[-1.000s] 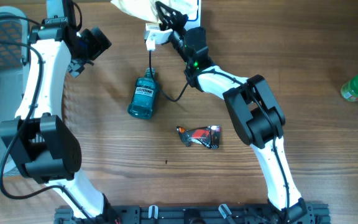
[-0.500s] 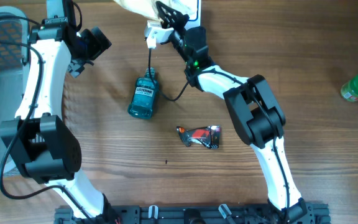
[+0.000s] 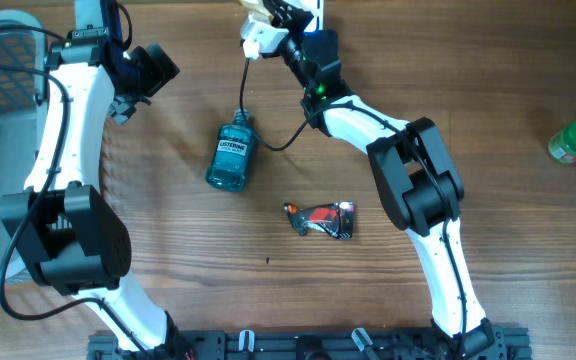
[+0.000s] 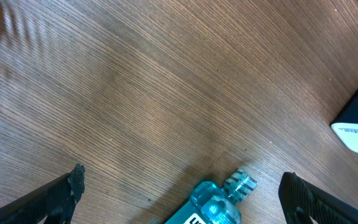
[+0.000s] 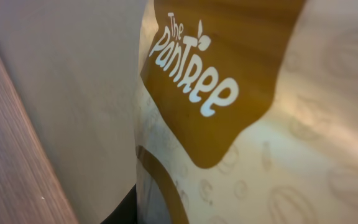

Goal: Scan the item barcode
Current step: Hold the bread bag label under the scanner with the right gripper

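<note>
Nearest the table's [image 3: 528,240] front edge lies a crumpled red and black snack wrapper [image 3: 319,219], and beyond it, about mid-table, the blue Listerine bottle [image 3: 232,158] lies on its side with its cap toward the far edge. The left gripper [image 4: 180,184] hangs over bare wood to the left of that cap, fingers spread wide and holding nothing. At the far edge the right gripper [image 3: 274,22], whose black cable [image 3: 244,90] runs back past the bottle, is clamped on the Pantree bag [image 5: 229,93].
</note>
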